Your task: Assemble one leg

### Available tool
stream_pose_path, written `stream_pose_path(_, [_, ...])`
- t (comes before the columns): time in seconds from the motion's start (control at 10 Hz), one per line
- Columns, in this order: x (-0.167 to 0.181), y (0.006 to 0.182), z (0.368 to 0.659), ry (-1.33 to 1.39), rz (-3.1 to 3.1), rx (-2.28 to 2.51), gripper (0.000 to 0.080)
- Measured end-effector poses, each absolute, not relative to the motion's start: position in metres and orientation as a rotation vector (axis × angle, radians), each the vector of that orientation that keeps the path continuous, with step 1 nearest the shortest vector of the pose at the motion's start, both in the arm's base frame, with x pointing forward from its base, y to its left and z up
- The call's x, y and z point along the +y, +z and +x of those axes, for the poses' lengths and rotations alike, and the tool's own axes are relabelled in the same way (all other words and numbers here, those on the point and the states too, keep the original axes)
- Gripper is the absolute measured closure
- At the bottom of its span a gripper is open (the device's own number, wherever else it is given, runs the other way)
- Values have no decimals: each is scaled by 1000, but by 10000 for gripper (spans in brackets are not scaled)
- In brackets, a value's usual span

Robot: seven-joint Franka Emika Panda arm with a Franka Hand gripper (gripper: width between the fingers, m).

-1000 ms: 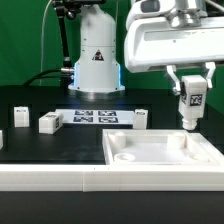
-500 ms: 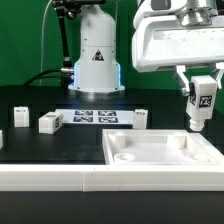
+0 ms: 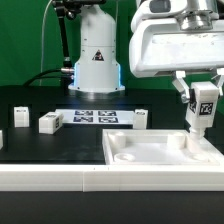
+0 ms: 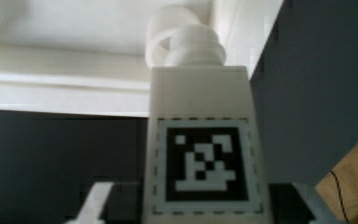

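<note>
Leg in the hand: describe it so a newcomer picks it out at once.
Find the big white rimmed panel at the table's front. Over its near corner, on the exterior view's right, the hand grips the leg, a small white tagged block. Unlike the blocks lying on the table, it is held roughly upright.

Fiducial tag (image 4: pixel 206 165) on the leg (image 4: pixel 202 95)
</note>
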State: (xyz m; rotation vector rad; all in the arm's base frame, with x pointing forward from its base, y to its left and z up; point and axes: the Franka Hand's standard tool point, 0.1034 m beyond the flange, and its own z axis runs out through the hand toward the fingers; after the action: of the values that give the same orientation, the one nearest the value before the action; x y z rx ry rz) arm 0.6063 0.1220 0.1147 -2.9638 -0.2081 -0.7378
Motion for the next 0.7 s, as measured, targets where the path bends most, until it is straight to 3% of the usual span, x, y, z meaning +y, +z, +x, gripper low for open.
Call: stream_pose_path(0.7, [115, 92, 620, -721, -2976, -192, 506])
